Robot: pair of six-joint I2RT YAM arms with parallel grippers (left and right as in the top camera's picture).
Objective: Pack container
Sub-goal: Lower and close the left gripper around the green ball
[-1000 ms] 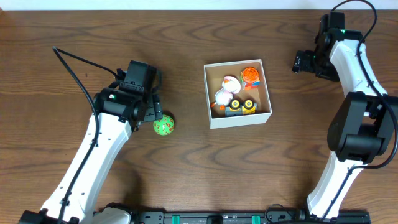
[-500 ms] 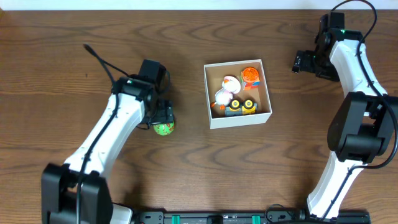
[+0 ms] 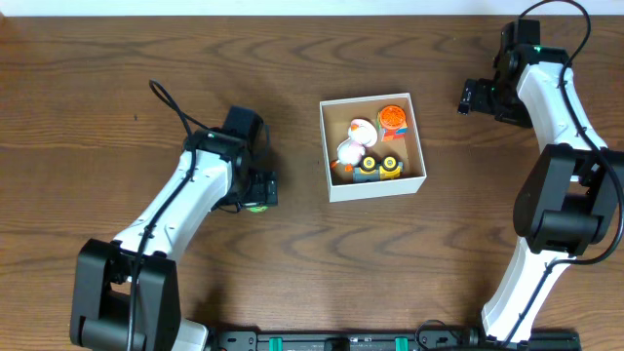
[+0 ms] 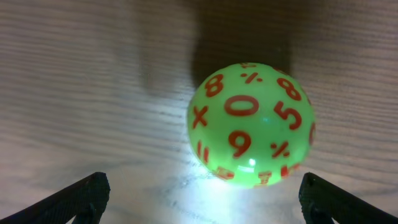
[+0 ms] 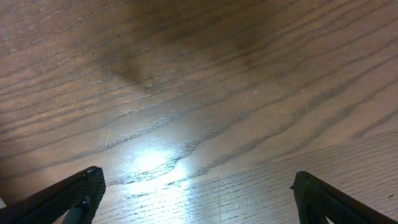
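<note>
Container (image 3: 378, 187) faces open-side up, square, seemingly skewed slightly; left gripper (image 4: 202, 194) gapes above green numbered ball (image 4: 250, 124), untouched; right gripper (image 5: 198, 198) gapes empty.

A wood-grain brown counter (image 3: 107, 88) fills every view. On it rests a light green ball (image 4: 250, 123) printed with red-orange figures and signs, among them 8, 0, 5, 9, × and %. A bright glare lies on the wood just beside it. Right of the counter's middle, three toys sit close together: a white-and-orange one (image 3: 355, 139), a round orange one (image 3: 393, 118) and a yellow-and-black one (image 3: 378, 167).
</note>
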